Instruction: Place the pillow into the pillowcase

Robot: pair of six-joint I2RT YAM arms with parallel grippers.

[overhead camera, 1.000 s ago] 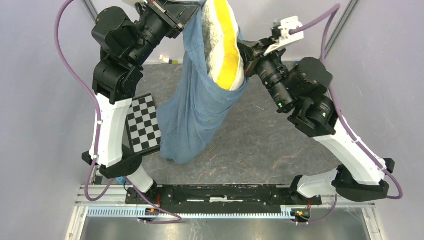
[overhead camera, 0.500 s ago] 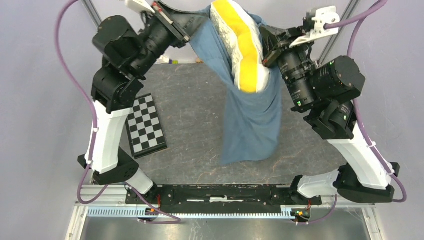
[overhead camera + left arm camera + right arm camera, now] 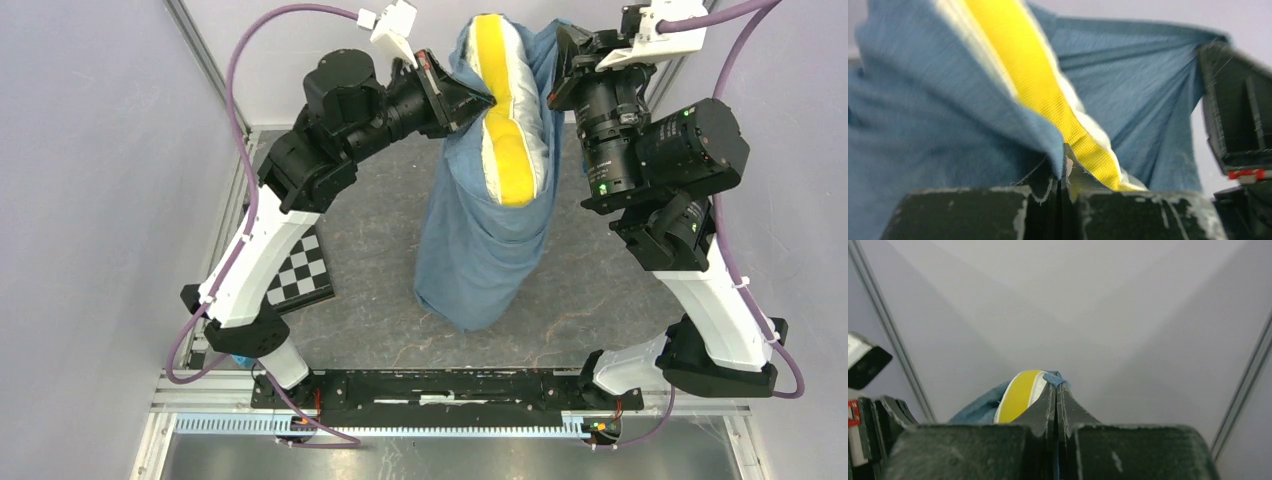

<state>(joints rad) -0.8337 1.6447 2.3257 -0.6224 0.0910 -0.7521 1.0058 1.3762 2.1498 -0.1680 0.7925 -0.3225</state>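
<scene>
The dusty-blue pillowcase (image 3: 480,250) hangs above the table, held up by both arms at its open mouth. The cream-white pillow (image 3: 505,110) with its yellow band stands in that mouth, its lower part hidden inside the cloth. My left gripper (image 3: 488,98) is shut on the left rim of the pillowcase (image 3: 938,110), with the pillow's yellow band (image 3: 1048,95) just beyond. My right gripper (image 3: 562,60) is shut on the right rim, a blue fold of pillowcase (image 3: 1055,378) pinched at its tips beside the pillow (image 3: 1020,395).
A black-and-white checkerboard (image 3: 298,270) lies flat on the dark table (image 3: 600,290) at the left, partly under the left arm. Grey walls with metal posts (image 3: 205,65) close in the sides. The arm bases sit on the rail (image 3: 440,390) at the near edge.
Both arms have swung the hanging pillowcase and pillow a little to the right. The left arm has stretched far to the right, the grips unchanged.
</scene>
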